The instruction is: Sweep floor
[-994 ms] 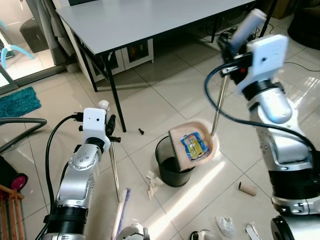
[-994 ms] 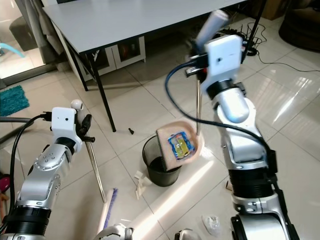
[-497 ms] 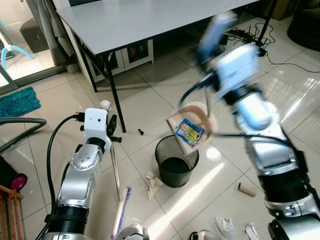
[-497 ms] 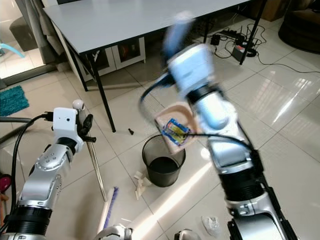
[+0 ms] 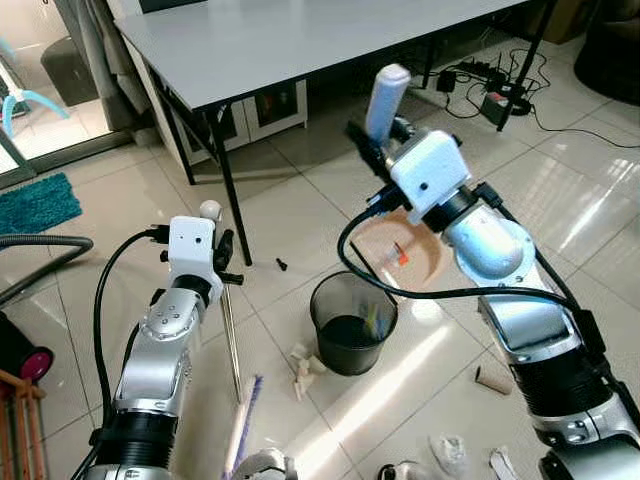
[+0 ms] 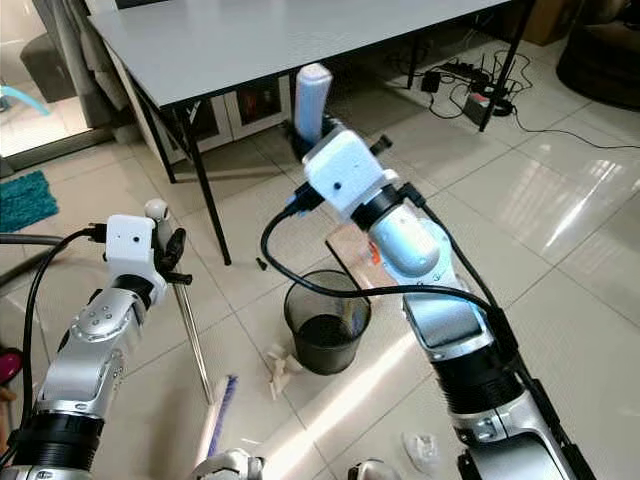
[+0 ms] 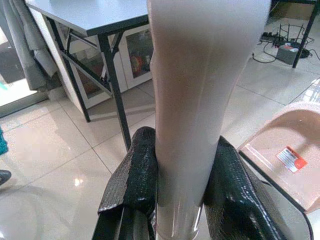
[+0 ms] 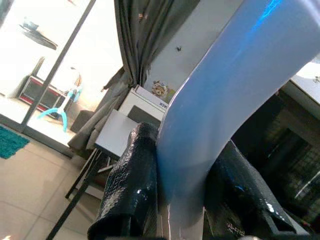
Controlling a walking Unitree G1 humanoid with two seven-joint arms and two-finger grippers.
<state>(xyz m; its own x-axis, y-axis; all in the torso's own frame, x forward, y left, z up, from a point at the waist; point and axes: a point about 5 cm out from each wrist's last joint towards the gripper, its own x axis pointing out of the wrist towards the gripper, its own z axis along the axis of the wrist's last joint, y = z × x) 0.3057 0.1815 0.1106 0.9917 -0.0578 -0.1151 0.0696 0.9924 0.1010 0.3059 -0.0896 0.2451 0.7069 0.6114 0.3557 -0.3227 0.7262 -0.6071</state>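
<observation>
My left gripper [image 5: 222,262] is shut on the broom's white handle [image 7: 195,100], black fingers [image 7: 134,175] on either side. The broom's metal rod slants down to the bristles [image 5: 243,425] on the floor at my left. My right gripper [image 5: 378,135] is shut on the dustpan's pale blue handle [image 8: 225,100], raised high in front of me. The peach dustpan [image 5: 408,255] hangs tilted behind the black bin [image 5: 352,320], its mouth toward the bin. A yellow piece [image 5: 375,318] sits inside the bin's rim.
Paper scraps [image 5: 303,365] lie left of the bin. A cardboard roll [image 5: 493,378] and a crumpled wrapper [image 5: 450,450] lie at the right. A grey table [image 5: 300,40] stands behind, with cables [image 5: 490,95] beyond. A vacuum hose [image 5: 40,250] and teal rug [image 5: 38,203] are at the left.
My right arm swung left and turned the dustpan. The blue and yellow packet that lay in the pan has slid off it toward the bin. The left arm stayed put.
</observation>
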